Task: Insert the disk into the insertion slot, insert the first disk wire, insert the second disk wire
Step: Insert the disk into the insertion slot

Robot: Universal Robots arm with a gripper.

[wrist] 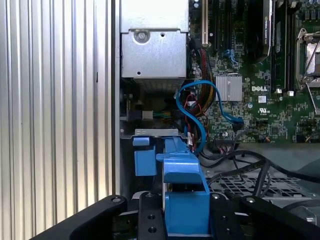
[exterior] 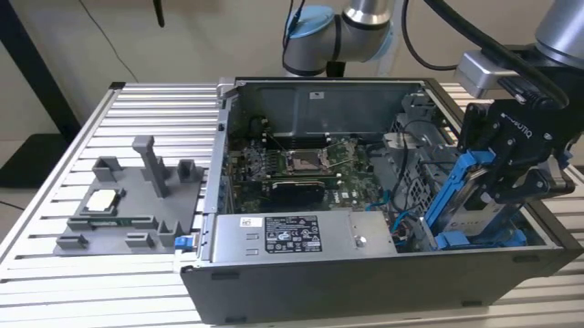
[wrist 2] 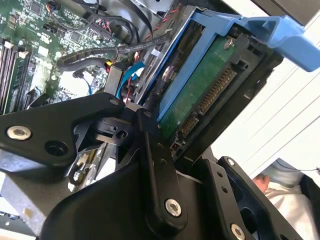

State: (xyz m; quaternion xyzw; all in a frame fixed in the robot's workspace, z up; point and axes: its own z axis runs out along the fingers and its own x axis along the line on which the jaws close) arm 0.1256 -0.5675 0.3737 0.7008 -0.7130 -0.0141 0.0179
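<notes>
The disk [exterior: 463, 195] is standing almost on end in its blue frame, its long axis running up and down and leaning a little toward the exterior view's right. In the second wrist view its green circuit-board face and connector edge [wrist 2: 200, 97] are showing. The hand [exterior: 500, 183] is clamping it by the frame from both sides. The disk's lower end is sitting down inside the open computer case [exterior: 365, 290], at the end on the exterior view's right, just beside the perforated grey metal; I cannot tell whether it is seated. The case is also holding a green motherboard [exterior: 310, 164], a labelled metal power supply [exterior: 301, 234] and looping blue cables [wrist: 200, 107]. It is resting on a ribbed aluminium tabletop [exterior: 137, 109], sharing it with a grey fixture tray [exterior: 137, 219] on the exterior view's left. A plain beige wall [exterior: 219, 34] is standing behind.
</notes>
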